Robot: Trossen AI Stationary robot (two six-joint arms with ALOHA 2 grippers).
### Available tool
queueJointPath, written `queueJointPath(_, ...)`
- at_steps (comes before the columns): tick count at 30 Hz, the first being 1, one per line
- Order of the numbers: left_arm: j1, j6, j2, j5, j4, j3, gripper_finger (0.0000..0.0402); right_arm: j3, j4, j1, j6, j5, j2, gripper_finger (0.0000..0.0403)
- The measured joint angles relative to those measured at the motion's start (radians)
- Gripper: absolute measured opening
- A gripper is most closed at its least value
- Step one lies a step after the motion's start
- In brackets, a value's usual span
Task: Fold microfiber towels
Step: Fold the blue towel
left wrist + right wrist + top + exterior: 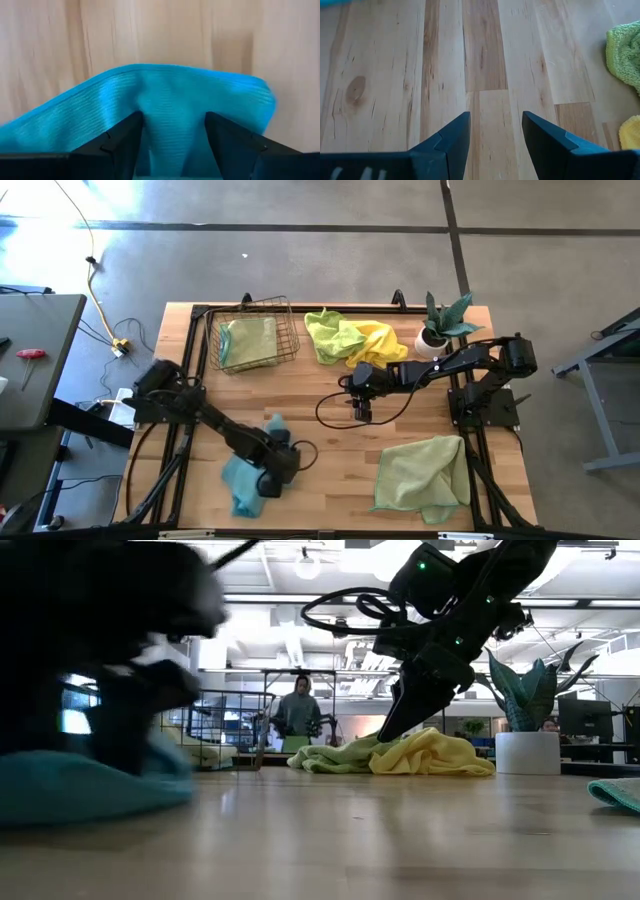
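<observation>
A teal microfiber towel (240, 485) lies crumpled near the table's front left. My left gripper (272, 478) points steeply down over it, open, with a raised fold of the cloth (175, 90) between its fingers. My right gripper (362, 412) hangs open above bare wood (490, 60) at mid-table, with nothing between its fingers. A pale green towel (420, 472) lies spread at the front right. A lime towel (330, 335) and a yellow towel (382, 340) lie heaped together at the back. A sage towel (248, 340) sits in the wire basket (296, 340). My left gripper comes at the teal towel from above, with one open finger (125, 135) on either side of a raised fold near the towel's edge. The towel lies on the table. Whether the fingers touch the cloth I cannot tell.
A potted plant (440, 330) stands at the back right, beside the yellow towel. The wire basket stands at the back left. Bare wood lies between the teal towel and the pale green towel. In the low view a person (298, 710) sits in the room far behind the table.
</observation>
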Motion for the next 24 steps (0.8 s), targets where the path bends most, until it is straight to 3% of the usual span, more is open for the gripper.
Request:
queueJointPath(6, 0.075, 0.112, 0.055, -0.12, 0.281, -0.004, 0.0211, 0.0, 0.001, 0.0, 0.0, 0.0, 0.0, 0.0173)
queueJointPath(15, 0.23, 0.268, 0.156, -0.136, 0.721, -0.003, 0.0211, 0.0, 0.001, 0.0, 0.0, 0.0, 0.0, 0.0173)
queueJointPath(20, 0.263, 0.361, 0.157, -0.133, 0.821, -0.003, 0.0211, 0.0, 0.002, 0.0, 0.0, 0.0, 0.0, 0.0173)
queueJointPath(24, 0.262, 0.392, 0.113, -0.133, 0.778, -0.003, 0.0211, 0.0, 0.004, 0.0, 0.0, 0.0, 0.0, 0.0173)
